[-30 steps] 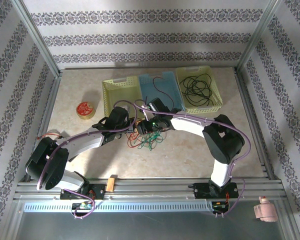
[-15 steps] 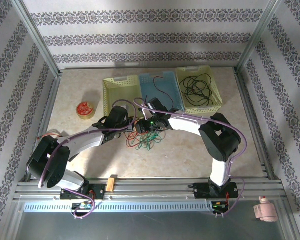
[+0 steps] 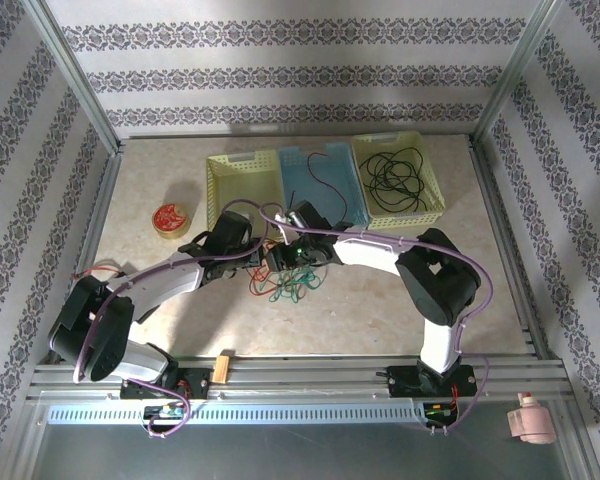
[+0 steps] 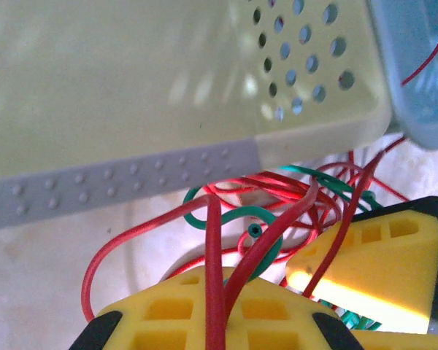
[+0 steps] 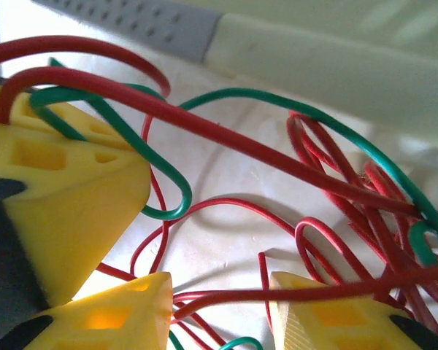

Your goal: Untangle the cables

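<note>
Centrally, tangled cables [image 3: 288,285], round tin [image 3: 169,218], lid print unreadable

the left gripper [image 3: 263,263] and right gripper [image 3: 283,262] meet over tangled red and green cables [image 3: 288,288], near three baskets [image 3: 242,160].

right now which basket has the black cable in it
The far-right yellow-green basket; black cable coils inside. The blue basket beside it holds a red strand.

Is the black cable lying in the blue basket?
No, the black cable lies coiled in the right yellow basket; the blue basket holds a red wire.
</note>
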Motion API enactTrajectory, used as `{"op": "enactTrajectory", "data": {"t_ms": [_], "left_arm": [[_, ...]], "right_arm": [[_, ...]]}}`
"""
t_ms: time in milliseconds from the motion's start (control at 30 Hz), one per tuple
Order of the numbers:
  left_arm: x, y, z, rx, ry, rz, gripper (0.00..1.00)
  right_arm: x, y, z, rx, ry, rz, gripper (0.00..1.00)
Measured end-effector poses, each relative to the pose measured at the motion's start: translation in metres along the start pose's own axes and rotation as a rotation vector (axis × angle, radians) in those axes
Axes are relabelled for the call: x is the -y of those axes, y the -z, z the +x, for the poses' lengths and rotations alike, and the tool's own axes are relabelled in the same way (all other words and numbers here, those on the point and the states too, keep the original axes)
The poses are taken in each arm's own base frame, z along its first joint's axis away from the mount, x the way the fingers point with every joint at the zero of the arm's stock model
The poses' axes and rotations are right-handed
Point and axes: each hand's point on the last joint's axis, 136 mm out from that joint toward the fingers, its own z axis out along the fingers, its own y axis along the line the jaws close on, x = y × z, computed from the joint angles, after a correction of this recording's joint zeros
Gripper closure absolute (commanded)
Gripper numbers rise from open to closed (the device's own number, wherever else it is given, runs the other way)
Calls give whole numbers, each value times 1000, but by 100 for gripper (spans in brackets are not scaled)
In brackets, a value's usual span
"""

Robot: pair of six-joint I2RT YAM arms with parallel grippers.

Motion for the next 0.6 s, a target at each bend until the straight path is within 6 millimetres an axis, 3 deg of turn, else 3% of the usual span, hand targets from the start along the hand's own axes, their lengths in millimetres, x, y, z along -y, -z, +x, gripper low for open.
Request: {"op": "enactTrajectory", "data": {"t_ms": [167,600], "left_arm": [[-4,1,11,-64,5,9,100],[-16,-5,27,-157,67,65,100]], "right_arm": [[-5,-3,7,-17,49,18,53],[-27,-9,15,-26,166,-15,58]]}}
